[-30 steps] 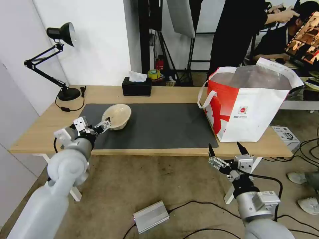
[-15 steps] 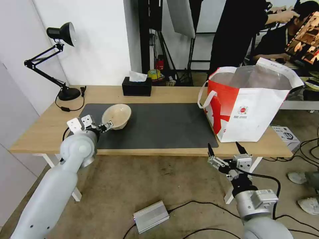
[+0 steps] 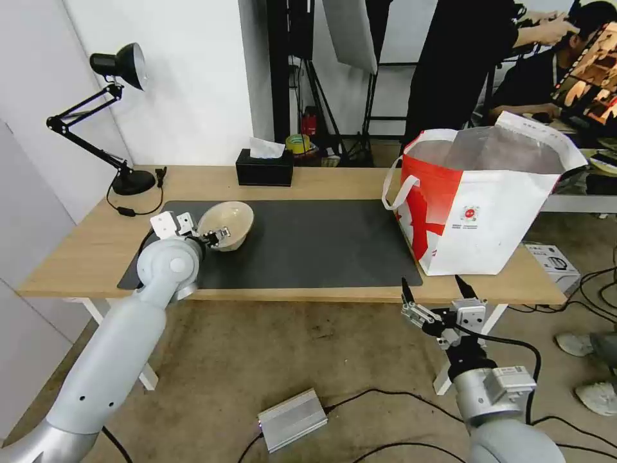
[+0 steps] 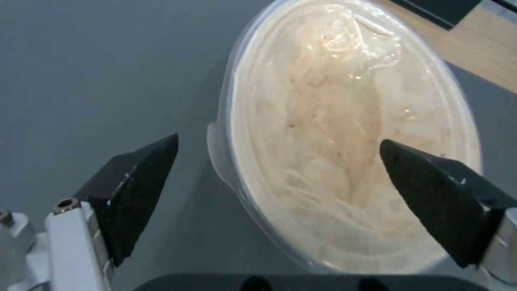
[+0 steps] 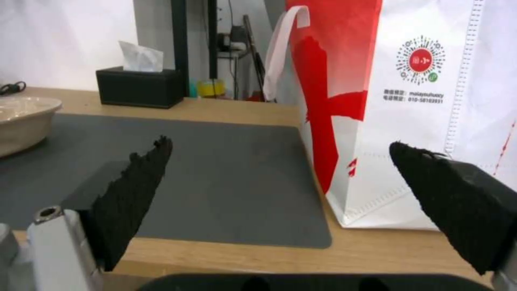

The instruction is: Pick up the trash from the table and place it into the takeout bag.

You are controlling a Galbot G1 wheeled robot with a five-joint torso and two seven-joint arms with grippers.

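Nearest the camera, the right hand (image 3: 436, 289) hangs below and in front of the bench's near edge, its two dark fingers spread wide with nothing between them; its wrist view looks across the bench (image 5: 226, 252) toward the lower corner of the takeout bag (image 5: 431, 121). This arm appears parked.

On the robot's left, the left hand (image 3: 217, 236) reaches over the near-left part of the dark grey mat (image 3: 308, 247) and sits at the near rim of the shallow beige bowl (image 3: 226, 224). In the left wrist view the fingers (image 4: 137, 190) are wide apart, one outside the rim over the mat and the other over the bowl's interior, so the near wall lies between them. They have not closed on it, and whether either tip touches the bowl (image 4: 350, 137) cannot be told. A clear plastic film or lid seems to cover the bowl's pale contents.

Farther right, the takeout bag (image 3: 479, 206) stands upright on the right end of the bench (image 3: 77, 251), mouth open, foil lining visible, well apart from the bowl. At the far edge stand a black tissue box (image 3: 264, 167) and a desk lamp (image 3: 116, 116).

Judged progress: this bowl is the one piece of trash seen on the bench, and it is not yet gripped, lifted or bagged. The bag's contents are hidden.
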